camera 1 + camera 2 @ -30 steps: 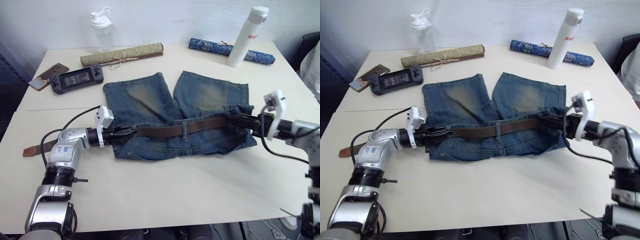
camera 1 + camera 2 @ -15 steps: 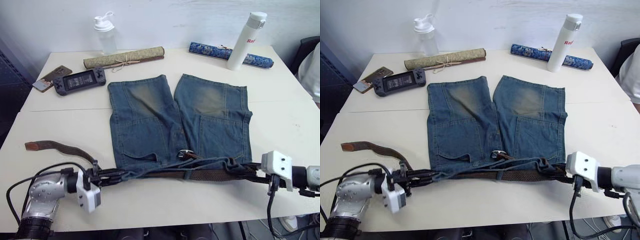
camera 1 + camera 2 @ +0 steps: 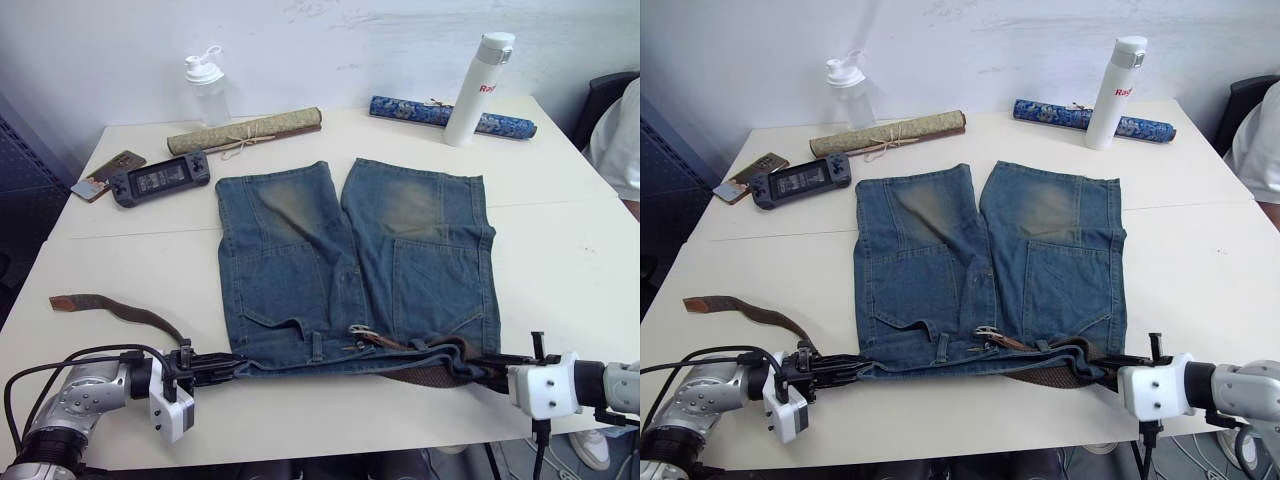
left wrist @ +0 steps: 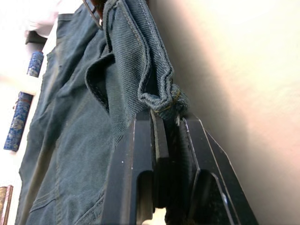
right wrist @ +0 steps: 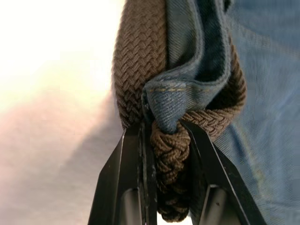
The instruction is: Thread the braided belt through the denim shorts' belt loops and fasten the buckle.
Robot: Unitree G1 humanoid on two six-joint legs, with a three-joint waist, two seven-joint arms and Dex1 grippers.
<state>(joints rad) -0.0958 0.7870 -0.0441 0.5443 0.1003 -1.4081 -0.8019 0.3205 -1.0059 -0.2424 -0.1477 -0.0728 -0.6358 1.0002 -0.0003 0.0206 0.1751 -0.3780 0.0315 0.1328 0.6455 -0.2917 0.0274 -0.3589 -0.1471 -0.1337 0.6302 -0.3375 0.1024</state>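
The shorts (image 3: 355, 270) lie flat on the table (image 3: 560, 250), waistband at the near edge. The left gripper (image 4: 169, 140) pinches the waistband's left corner; the right gripper (image 5: 166, 140) clamps belt (image 5: 136, 61) and denim together. The buckle (image 3: 362, 331) peeks out mid-waistband, and the belt's tip (image 3: 66, 301) trails left, its middle hidden.

My right end effector (image 5: 168, 140) was clamped on a bunched fold of the braided belt (image 5: 136, 61) together with the hemmed edge of the denim shorts (image 5: 262, 117). The brown weave looped around the blue denim fold, pinched between both black fingers (image 5: 117, 178), above the pale tabletop (image 5: 47, 117).
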